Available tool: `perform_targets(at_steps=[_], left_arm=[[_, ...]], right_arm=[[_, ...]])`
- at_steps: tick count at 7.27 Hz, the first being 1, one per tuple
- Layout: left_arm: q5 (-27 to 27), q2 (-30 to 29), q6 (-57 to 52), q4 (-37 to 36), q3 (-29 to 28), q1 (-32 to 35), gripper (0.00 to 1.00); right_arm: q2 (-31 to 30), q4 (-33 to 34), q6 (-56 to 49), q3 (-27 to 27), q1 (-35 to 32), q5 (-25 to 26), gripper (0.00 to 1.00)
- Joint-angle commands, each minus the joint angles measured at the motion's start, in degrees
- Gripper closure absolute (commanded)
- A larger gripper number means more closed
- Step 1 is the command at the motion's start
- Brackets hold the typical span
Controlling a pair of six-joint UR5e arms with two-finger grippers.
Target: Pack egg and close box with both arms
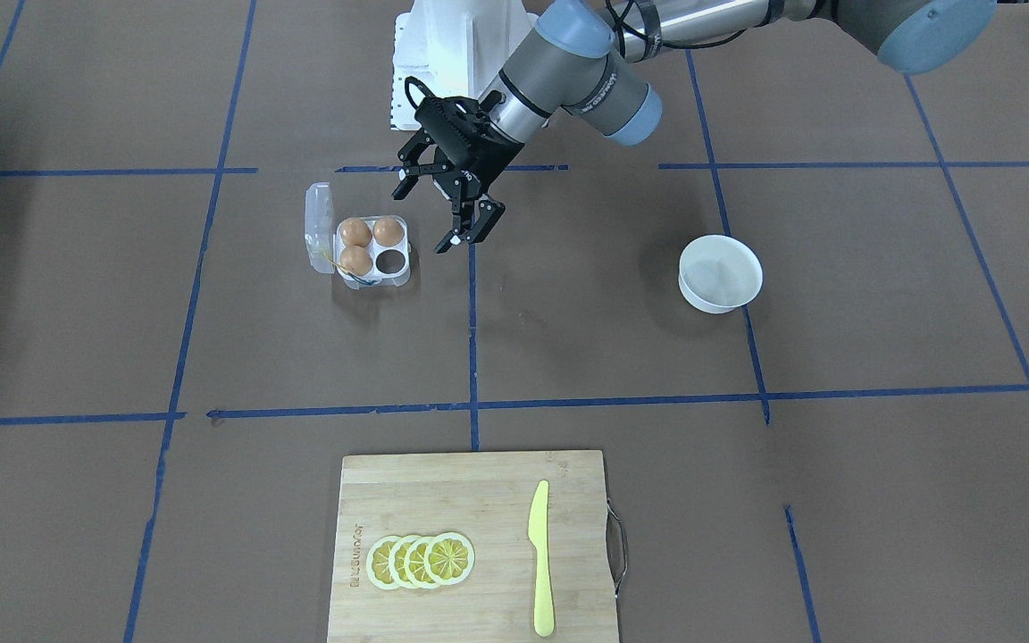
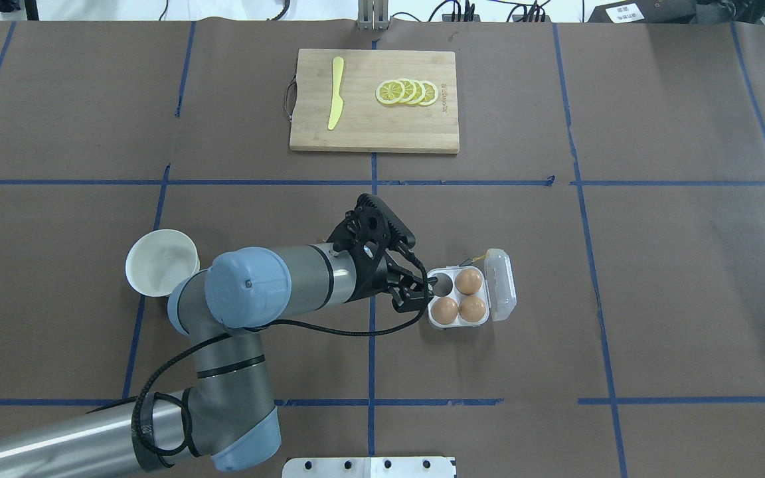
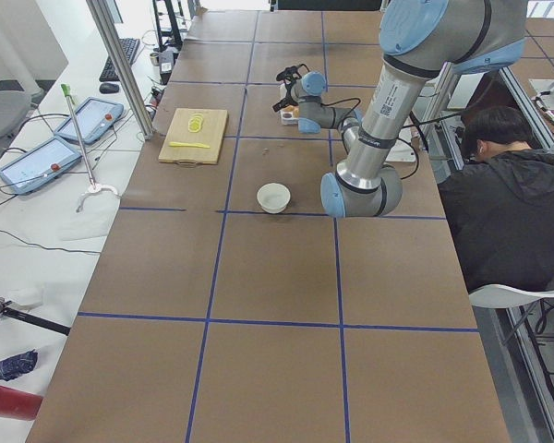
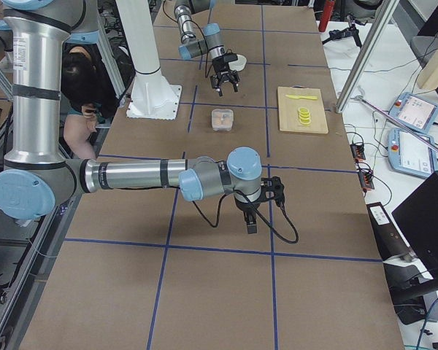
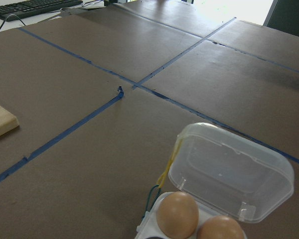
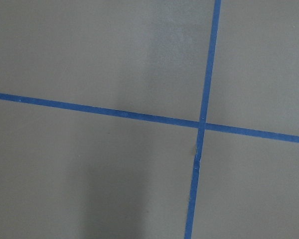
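The clear egg box (image 1: 374, 282) stands open on the table, its lid (image 1: 318, 223) swung out to the side. Three brown eggs (image 1: 355, 232) fill three cells; the fourth cell (image 1: 392, 261) is empty. In the overhead view the box (image 2: 460, 324) has its lid (image 2: 501, 284) on the right. My left gripper (image 1: 432, 210) (image 2: 416, 294) hovers just beside the box's empty-cell corner, open and empty. The left wrist view shows two eggs (image 5: 177, 215), the lid (image 5: 229, 172) and the yellow string (image 5: 169, 164). My right gripper (image 4: 252, 219) shows only in the exterior right view, far from the box; it is open and empty.
An empty white bowl (image 1: 720, 272) (image 2: 161, 262) sits beside my left arm. A wooden cutting board (image 2: 374, 126) at the far edge carries a yellow knife (image 2: 335, 93) and lemon slices (image 2: 408, 91). The white pedestal (image 1: 452, 54) stands at the robot's side.
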State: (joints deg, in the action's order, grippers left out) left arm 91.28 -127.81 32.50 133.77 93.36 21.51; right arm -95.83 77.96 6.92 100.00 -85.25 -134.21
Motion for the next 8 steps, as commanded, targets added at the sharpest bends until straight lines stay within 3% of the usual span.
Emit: perform_targets(at_steps=[1, 3, 6, 8], left_arm=[[6.0, 1.4, 2.9, -14.6, 8.1, 5.8, 0.01], [12.9, 4.2, 2.4, -27.2, 14.4, 14.9, 0.01], [13.5, 10.6, -0.2, -29.2, 14.7, 26.8, 0.0], [15.3, 13.7, -1.6, -29.3, 13.3, 27.7, 0.0]], right_arm=[[-0.1, 0.0, -0.1, -0.2, 0.0, 0.1, 0.0], [-1.1, -0.1, -0.7, -0.1, 0.0, 0.0, 0.0], [-1.2, -0.1, -0.9, 0.0, -0.2, 0.0, 0.0], [-1.4, -0.1, -0.9, 0.0, -0.3, 0.0, 0.0]])
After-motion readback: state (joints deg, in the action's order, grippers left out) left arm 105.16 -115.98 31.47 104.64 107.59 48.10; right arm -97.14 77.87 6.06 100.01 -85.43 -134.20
